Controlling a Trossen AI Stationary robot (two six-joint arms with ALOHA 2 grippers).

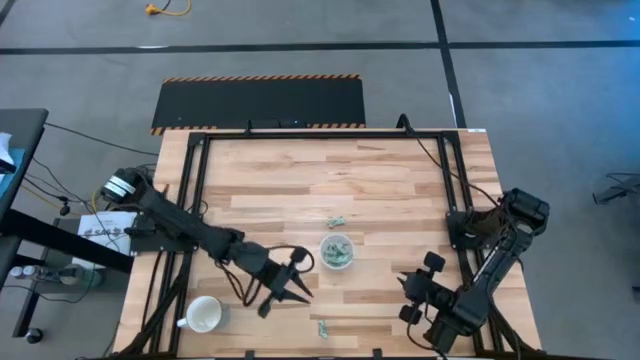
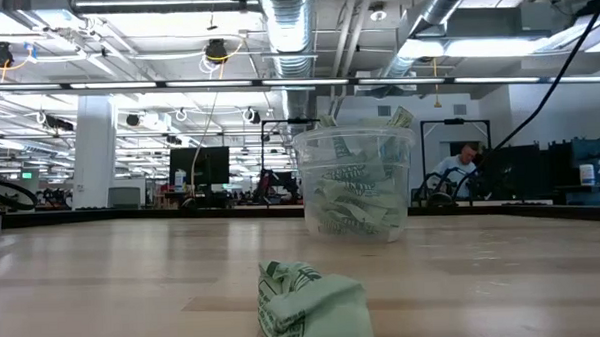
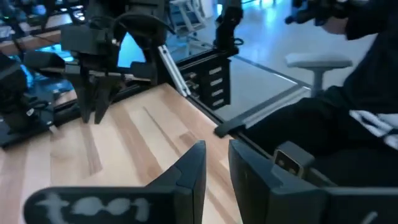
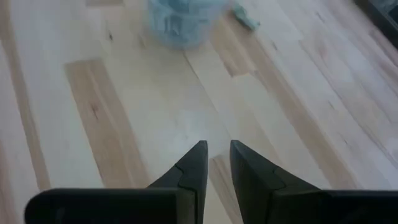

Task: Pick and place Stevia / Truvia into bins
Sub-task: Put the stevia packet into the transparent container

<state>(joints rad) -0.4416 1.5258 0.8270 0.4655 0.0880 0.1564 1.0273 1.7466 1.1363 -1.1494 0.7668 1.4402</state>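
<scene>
I am looking for words and numbers, but none can be read. The green sachets [image 2: 310, 306] and the ones in the clear cup [image 2: 356, 182] are showing print too blurry to make out.

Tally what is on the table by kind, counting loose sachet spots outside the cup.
Clear round plastic cup with sachets inside: 1
White handled mug: 1
Loose pale green sachet spots: 2, beyond the cup and at the near edge
Total: 4
</scene>
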